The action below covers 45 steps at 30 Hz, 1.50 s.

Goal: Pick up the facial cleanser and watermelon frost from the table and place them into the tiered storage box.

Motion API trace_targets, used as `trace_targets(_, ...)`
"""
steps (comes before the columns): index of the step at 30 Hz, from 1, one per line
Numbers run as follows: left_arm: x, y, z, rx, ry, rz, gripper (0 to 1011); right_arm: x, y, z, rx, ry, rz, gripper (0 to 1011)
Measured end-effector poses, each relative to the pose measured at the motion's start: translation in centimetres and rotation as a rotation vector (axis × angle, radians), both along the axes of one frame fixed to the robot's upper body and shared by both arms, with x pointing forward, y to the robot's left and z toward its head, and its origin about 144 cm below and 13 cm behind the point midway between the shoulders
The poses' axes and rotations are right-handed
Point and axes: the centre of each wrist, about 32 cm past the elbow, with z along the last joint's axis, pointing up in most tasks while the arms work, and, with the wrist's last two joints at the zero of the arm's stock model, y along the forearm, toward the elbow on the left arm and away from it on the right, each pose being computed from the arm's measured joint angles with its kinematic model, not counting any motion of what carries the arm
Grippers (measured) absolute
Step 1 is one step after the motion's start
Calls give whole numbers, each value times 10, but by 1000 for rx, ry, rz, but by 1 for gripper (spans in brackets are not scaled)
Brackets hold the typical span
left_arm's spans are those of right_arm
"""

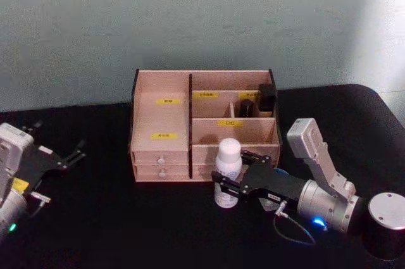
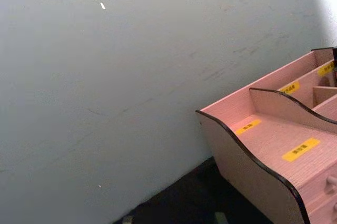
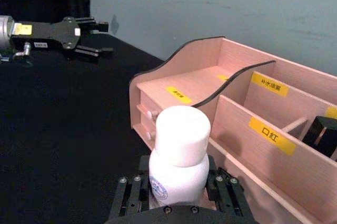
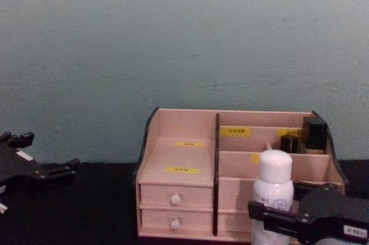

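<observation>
Head view: right gripper [image 1: 235, 173] is reaching in from the right and clamping a white bottle [image 1: 228, 166], one finger on each side of its body. The bottle is standing upright just in front of the tiered storage box [image 1: 161, 98], at the right-hand drawers. Can't tell if its base is touching the black table [image 1: 126, 225]. A black item [image 1: 266, 99] is sitting in the box's back right compartment. Left gripper [image 1: 71, 154] is idling low at the left, well apart from the box, fingers spread and holding nothing.

Left wrist view: the tiered storage box [image 2: 237, 150] is showing its curved left end wall with black trim and yellow labels, against the grey wall.

Right wrist view: right gripper [image 3: 176, 195] is pinching the white bottle [image 3: 179, 155] around the middle of its body, cap up, just beside the tiered storage box [image 3: 184, 76]. Left gripper [image 3: 97, 38] is sitting far off, fingers apart.

Chest view: white bottle [image 4: 274, 184] is standing upright in the right gripper [image 4: 270, 210], in front of the tiered storage box [image 4: 179, 127]. Left gripper [image 4: 40, 161] is waiting at the left edge, fingers spread.
</observation>
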Motion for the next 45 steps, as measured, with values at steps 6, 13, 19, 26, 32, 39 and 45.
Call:
trace_targets(6, 0, 0, 0, 0, 0, 0, 1001, -2, -1, 3, 6, -2, 3, 590)
trace_targets(13, 0, 0, 0, 0, 0, 0, 1001, -4, -3, 11, 24, -1, 4, 590)
trace_targets(19, 0, 0, 0, 0, 0, 0, 1001, -4, -5, 19, 45, 1, 5, 590)
trace_targets(26, 0, 0, 0, 0, 0, 0, 1001, 0, -5, 36, 73, -27, 10, 590)
trace_targets(32, 0, 0, 0, 0, 0, 0, 1001, 6, -5, 51, 94, -64, 9, 590)
trace_targets(39, 0, 0, 0, 0, 0, 0, 1001, 19, -1, 71, 131, -131, -14, 591)
trace_targets(45, 0, 0, 0, 0, 0, 0, 1001, 35, 5, 79, 138, -171, -49, 590)
